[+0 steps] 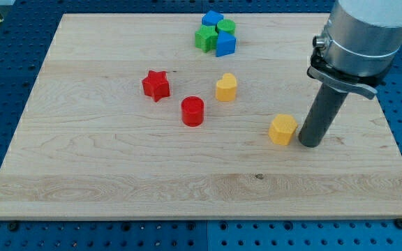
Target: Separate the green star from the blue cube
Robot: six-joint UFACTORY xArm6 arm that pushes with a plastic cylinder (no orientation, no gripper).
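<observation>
A green star [204,38] sits near the view's top middle, in a tight cluster. A blue triangular block touches it on its right. A second blue block [212,19] and a green cylinder [226,28] lie just above them in the same cluster. My tip [310,143] rests on the board at the view's right, far below and to the right of the cluster. It stands just right of a yellow hexagonal block [283,130].
A red star [156,85], a red cylinder [192,111] and a yellow heart-shaped block [226,87] lie in the middle of the wooden board [82,160]. The arm's grey body [360,38] fills the view's top right.
</observation>
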